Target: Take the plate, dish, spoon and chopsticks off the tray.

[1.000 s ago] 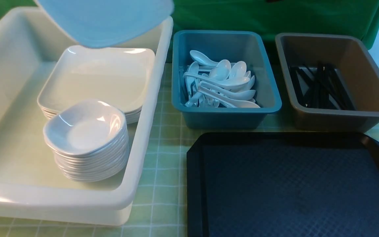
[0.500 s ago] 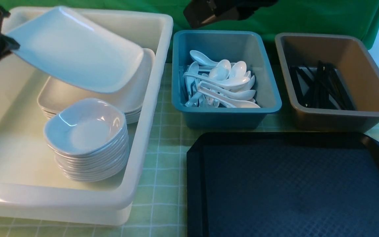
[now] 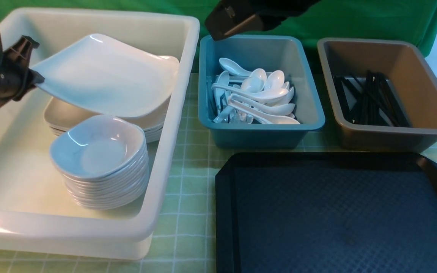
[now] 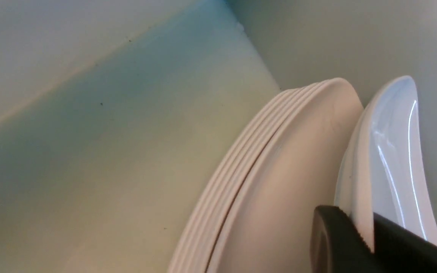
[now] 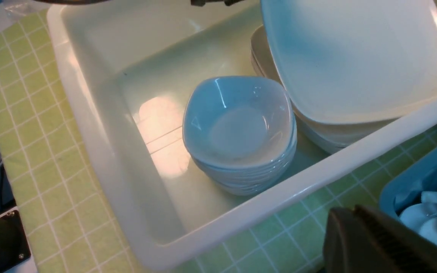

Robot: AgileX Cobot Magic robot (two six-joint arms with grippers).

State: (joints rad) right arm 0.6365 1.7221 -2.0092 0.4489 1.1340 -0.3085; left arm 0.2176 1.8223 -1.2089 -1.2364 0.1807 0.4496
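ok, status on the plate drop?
Left gripper pinching plate rim, tilted over plate stack in white bin. Right gripper shut, empty. Tray bare. Nothing blocking.

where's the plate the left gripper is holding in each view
Front view: the plate is tilted at upper left, above the stack of plates in the white bin, pinched at its edge by the left gripper.
Left wrist view: plate edge-on, at lower right, beside the stack.
Right wrist view: plate at upper right, over the stack.
Shared landmark: the stack of plates.
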